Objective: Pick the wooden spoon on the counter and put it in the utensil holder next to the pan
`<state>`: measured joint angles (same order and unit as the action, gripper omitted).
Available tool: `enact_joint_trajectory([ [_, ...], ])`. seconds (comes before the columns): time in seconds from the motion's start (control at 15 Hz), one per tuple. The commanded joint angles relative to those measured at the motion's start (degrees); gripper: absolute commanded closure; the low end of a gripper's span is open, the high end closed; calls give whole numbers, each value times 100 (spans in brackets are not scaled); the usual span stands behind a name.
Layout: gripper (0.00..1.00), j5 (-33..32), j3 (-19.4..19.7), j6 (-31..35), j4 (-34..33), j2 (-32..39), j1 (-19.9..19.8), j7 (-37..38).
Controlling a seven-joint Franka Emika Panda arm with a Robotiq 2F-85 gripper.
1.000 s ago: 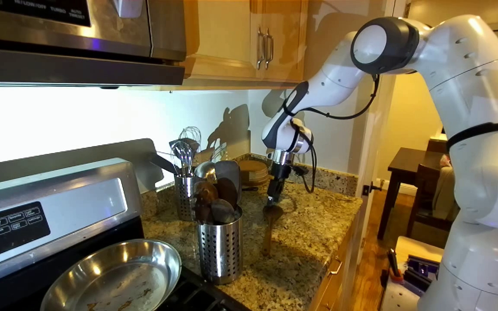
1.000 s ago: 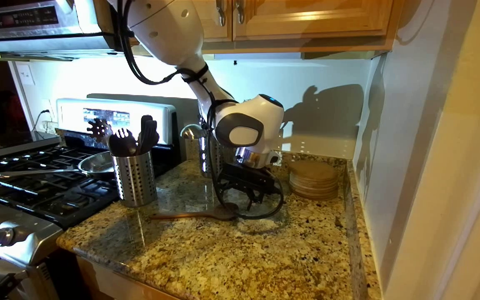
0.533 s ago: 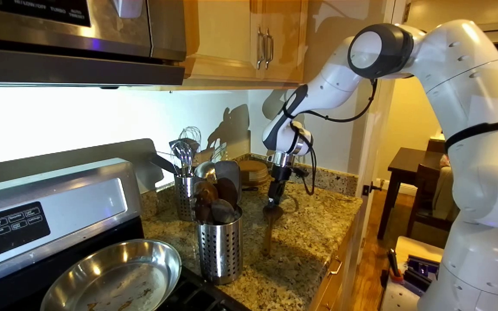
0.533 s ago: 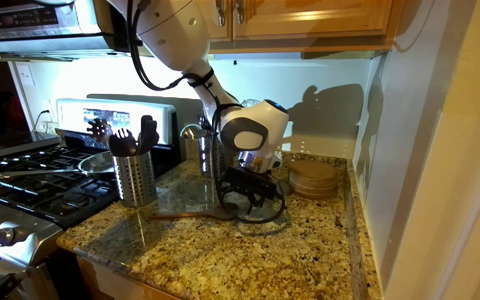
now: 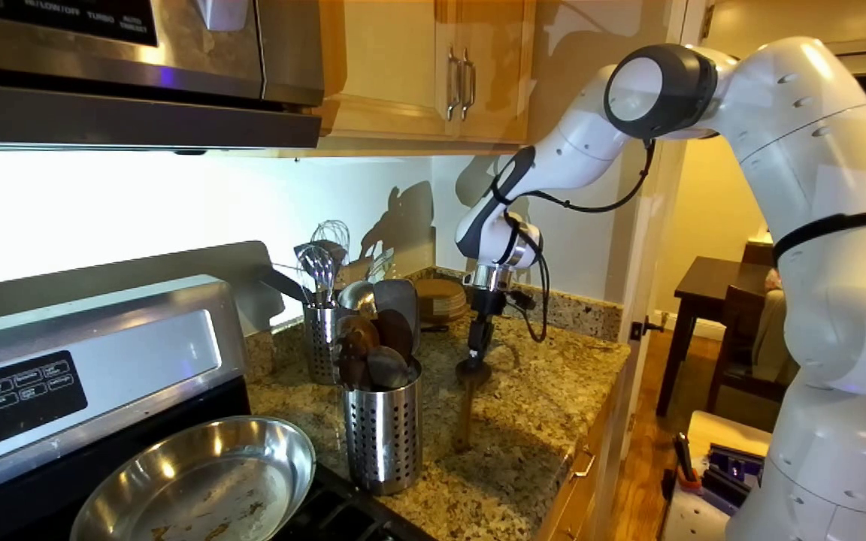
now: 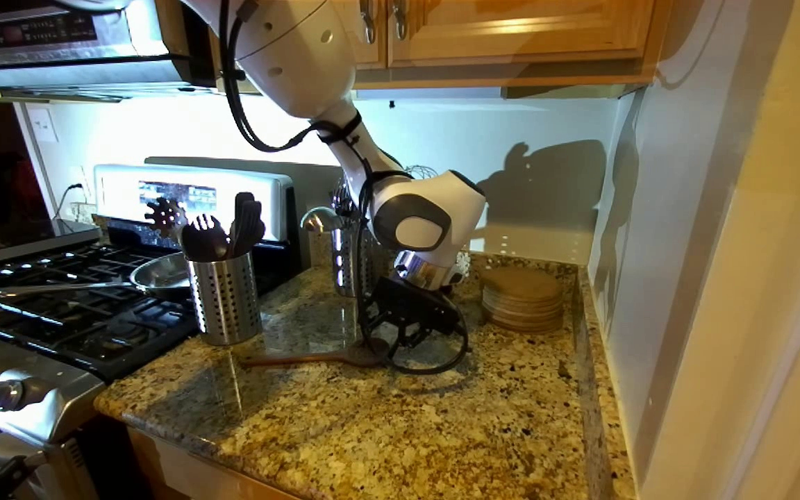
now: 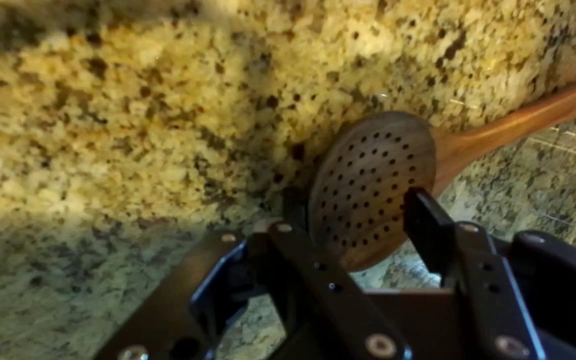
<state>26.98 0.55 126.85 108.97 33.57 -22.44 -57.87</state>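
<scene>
The wooden spoon lies flat on the granite counter, its handle pointing toward the stove side. In the wrist view its round bowl has many small holes. My gripper is down at the bowl in both exterior views. In the wrist view its fingers stand apart; one is beside the bowl's edge, the other overlaps the bowl. Contact cannot be told for sure. The perforated steel utensil holder, full of dark utensils, stands beside the pan; both also show here.
A second perforated holder with whisks and a ladle stands by the back wall. A stack of round wooden boards sits in the back corner. Upper cabinets hang above. The stove adjoins the counter.
My gripper has come down to the spoon's bowl and tilted a little. The spoon has slid slightly along its handle direction, toward the stove side.
</scene>
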Motion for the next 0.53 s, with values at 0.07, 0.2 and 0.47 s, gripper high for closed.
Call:
enact_joint_trajectory([
  [0.07,43,18,-62,-255,-67,25,-125,-122],
  [0.2,53,25,-52,-274,-76,33,-133,-107],
  [0.47,90,79,-55,-309,-82,31,-190,-134],
])
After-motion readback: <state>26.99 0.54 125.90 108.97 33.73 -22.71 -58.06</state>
